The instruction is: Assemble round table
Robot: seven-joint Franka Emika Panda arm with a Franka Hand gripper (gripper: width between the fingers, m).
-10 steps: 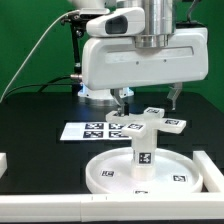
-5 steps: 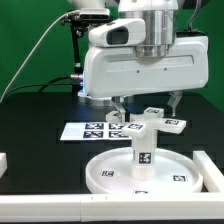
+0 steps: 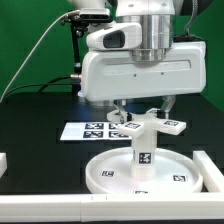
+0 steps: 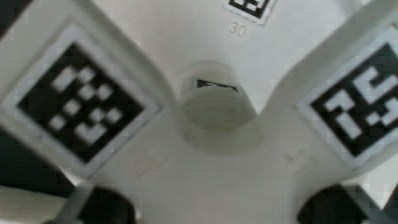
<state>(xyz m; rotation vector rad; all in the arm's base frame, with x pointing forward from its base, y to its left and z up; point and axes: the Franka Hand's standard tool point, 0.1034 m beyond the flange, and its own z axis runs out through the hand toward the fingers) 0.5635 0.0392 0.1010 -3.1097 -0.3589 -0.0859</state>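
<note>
one round disc, one cylinder leg, one cross-shaped foot, one marker board, one gripper

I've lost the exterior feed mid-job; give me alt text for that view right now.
The white arm's tool hangs low over the cross-shaped foot, which sits atop the upright cylinder leg standing in the round disc on the black table. The marker board lies behind, partly hidden.

Tool low over cross-shaped foot on leg; marker board just behind; black table clear.
</note>
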